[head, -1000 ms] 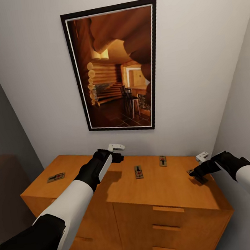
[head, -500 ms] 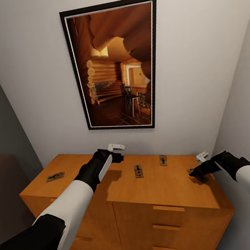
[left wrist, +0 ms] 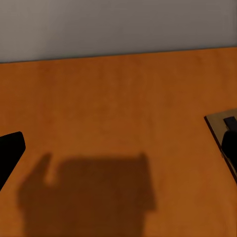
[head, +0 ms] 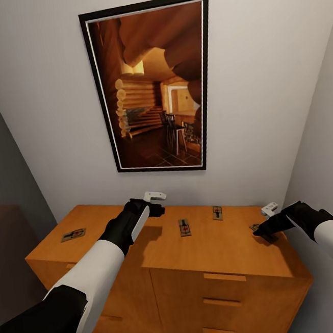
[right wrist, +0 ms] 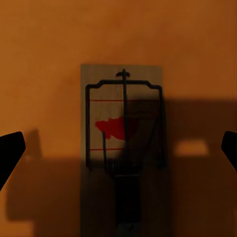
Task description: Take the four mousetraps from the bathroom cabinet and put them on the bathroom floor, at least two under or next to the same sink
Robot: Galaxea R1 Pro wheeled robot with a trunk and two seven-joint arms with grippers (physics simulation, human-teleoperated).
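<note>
The wide orange-brown wooden drawer cabinet [head: 218,263] stood against the grey wall, under a large black-framed picture [head: 153,86] of a log interior. Four small flat tan wooden mousetraps lay on its smooth top surface. The right claw [head: 260,232] hung just above the rightmost mousetrap [right wrist: 122,148]; its two dark fingers [right wrist: 10,150] stood wide apart, one on each side of the board, so the claw was open and held nothing. The left claw [head: 158,208] hovered over the back part of the surface, also spread open and empty. One mousetrap [head: 185,227] lay just beside it, toward the right claw, another mousetrap [head: 217,213] lay beyond that one, and the last mousetrap [head: 73,234] was well apart on its other side.
</note>
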